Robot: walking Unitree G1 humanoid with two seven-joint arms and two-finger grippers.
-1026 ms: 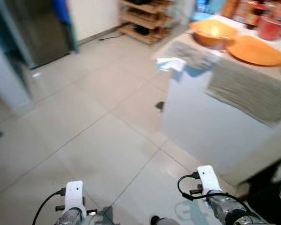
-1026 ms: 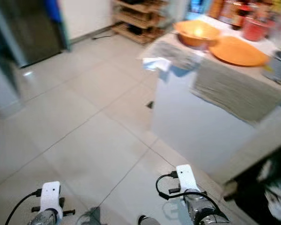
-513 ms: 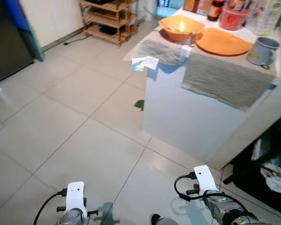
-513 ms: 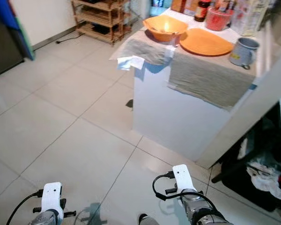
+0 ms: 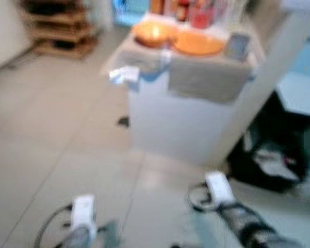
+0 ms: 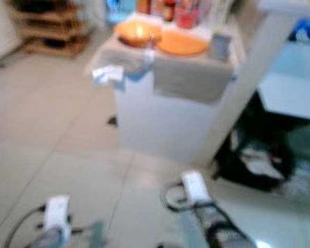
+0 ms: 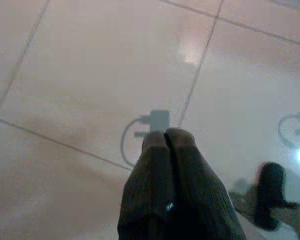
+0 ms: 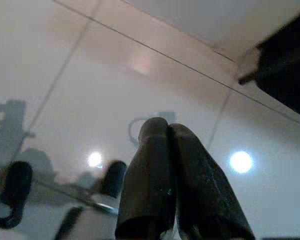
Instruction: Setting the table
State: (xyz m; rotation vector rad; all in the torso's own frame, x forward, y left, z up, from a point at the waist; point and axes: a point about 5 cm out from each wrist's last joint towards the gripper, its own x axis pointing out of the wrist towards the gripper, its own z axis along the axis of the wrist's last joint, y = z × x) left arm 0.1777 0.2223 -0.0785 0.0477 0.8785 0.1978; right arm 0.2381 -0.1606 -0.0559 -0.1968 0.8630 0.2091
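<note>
Blur covers the head views. Left claw (image 7: 166,137) and right claw (image 8: 162,127) hang pinched closed over the floor (image 7: 90,65), holding nothing. An orange bowl (image 5: 154,33) and plate (image 5: 198,43) sit on the worktop (image 5: 181,124).

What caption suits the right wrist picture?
Right gripper, fingers pressed together and holding nothing, pointing down at a glossy tiled floor.

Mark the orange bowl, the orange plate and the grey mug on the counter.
orange bowl (image 5: 154,33), left eye view, on its inside.
orange plate (image 5: 197,44), left eye view, on its flat middle.
grey mug (image 5: 237,46), left eye view, on its side wall.
</note>
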